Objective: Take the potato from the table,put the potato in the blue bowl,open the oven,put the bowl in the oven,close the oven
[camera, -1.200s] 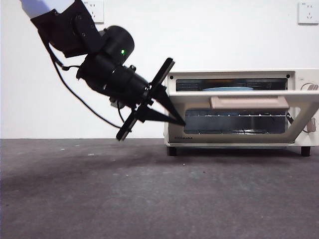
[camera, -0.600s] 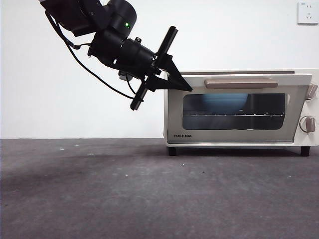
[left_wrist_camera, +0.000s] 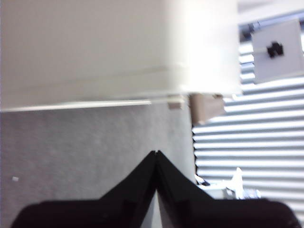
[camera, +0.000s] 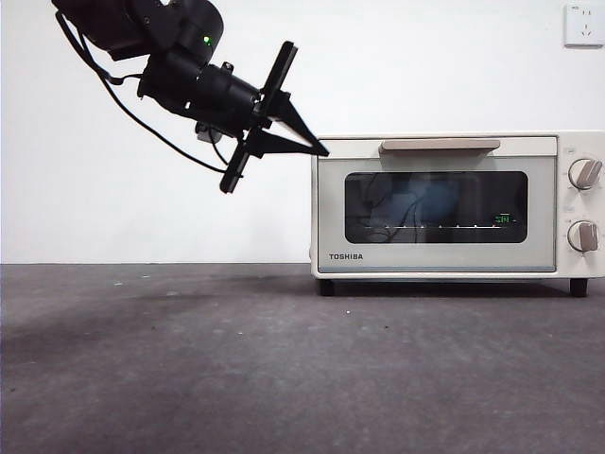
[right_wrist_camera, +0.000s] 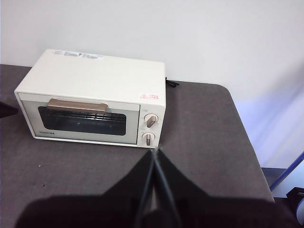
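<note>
The cream-white oven stands on the table with its dark glass door shut and its beige handle at the top. Behind the glass a faint blue shape shows, likely the blue bowl. The potato is hidden. My left gripper is shut on nothing, its tip just off the oven's upper left corner. In the left wrist view, my left gripper points at the oven up close. High above the table, my right gripper is shut and looks down on the oven.
Two knobs sit on the oven's right side. A white wall with a socket rises behind. In the right wrist view the table's far right edge drops off beside the oven.
The oven door has swung up from half open to fully shut. My left gripper has risen and drawn back left, from the door's edge to the oven's top corner.
</note>
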Robot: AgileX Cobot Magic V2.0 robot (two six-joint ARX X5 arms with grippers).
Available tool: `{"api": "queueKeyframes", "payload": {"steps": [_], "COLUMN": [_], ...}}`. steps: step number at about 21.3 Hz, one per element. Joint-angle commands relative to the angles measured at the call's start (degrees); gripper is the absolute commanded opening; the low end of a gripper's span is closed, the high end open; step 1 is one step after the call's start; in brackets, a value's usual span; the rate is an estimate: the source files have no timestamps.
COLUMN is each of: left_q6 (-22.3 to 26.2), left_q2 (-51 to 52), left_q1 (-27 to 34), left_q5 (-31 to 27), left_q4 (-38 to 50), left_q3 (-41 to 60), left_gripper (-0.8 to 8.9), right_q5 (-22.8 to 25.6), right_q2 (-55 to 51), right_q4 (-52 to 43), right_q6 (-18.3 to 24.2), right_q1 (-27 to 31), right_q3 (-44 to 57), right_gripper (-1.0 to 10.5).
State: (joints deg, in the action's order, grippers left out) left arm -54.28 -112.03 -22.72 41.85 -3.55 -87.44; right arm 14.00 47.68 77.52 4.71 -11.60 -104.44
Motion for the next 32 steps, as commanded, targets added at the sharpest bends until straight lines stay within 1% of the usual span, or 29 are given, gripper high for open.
{"api": "queueKeyframes", "payload": {"steps": [1, 5, 8, 11, 13, 14, 16, 18, 20, 21, 23, 27, 32], "left_q6": [1.0, 2.3, 5.4, 13.2, 21.8, 25.6, 33.5, 38.5, 41.7, 42.7, 42.9, 42.9, 42.9], "left_q2": [0.2, 3.3, 7.5, 13.1, 17.8, 19.9, 25.1, 29.8, 34.4, 36.9, 41.3, 49.8, 56.4], "left_q1": [-0.2, -0.2, -0.2, -0.2, -0.2, -0.2, -0.2, -0.2, -0.2, -0.2, -0.2, 0.1, 0.3], "left_q5": [2.5, 3.4, 3.3, 2.9, 1.2, -0.4, -6.3, -11.9, -15.7, -17.0, -18.1, -18.3, -18.5], "left_q4": [0.0, -0.3, -2.4, -7.3, -13.5, -17.0, -25.6, -32.8, -38.0, -40.1, -42.1, -41.8, -41.8], "left_q3": [-1.2, -1.3, -1.3, -1.3, -1.3, -1.3, -1.3, -1.3, -1.3, -1.3, -1.3, -1.7, -3.5], "left_gripper": [-0.06, -0.06, -0.06, -0.06, -0.06, -0.06, -0.06, -0.05, -0.05, -0.05, -0.05, -0.05, -0.04], "right_q5": [-0.1, -0.1, -0.2, -0.2, -0.8, -1.2, -2.1, -2.0, -2.0, -2.0, -2.0, -1.8, -1.7], "right_q2": [-0.3, -0.3, -0.3, -0.3, -0.3, -0.3, -0.3, -0.3, -0.3, -0.3, -0.3, -0.2, -0.2], "right_q4": [1.2, 1.2, 1.3, 1.3, 1.3, 1.3, 1.3, 1.3, 1.3, 1.3, 1.2, 1.3, 1.3], "right_q6": [-0.7, -0.6, -0.7, -1.7, -2.1, -2.2, -2.2, -3.2, -3.4, -3.4, -3.3, -3.2, -3.2], "right_q1": [-0.1, -0.1, -0.1, -0.1, -0.1, -0.1, -0.1, -0.1, -0.1, -0.1, -0.1, -0.1, -0.1], "right_q3": [0.2, 0.2, 0.2, 0.2, 0.2, 0.2, 0.2, 0.2, 0.2, 0.2, 0.2, 0.2, 0.2], "right_gripper": [-0.1, -0.1, 0.0, 0.0, 0.0, 0.0, 0.0, 0.0, 0.0, 0.0, 0.0, 0.0, 0.0]}}
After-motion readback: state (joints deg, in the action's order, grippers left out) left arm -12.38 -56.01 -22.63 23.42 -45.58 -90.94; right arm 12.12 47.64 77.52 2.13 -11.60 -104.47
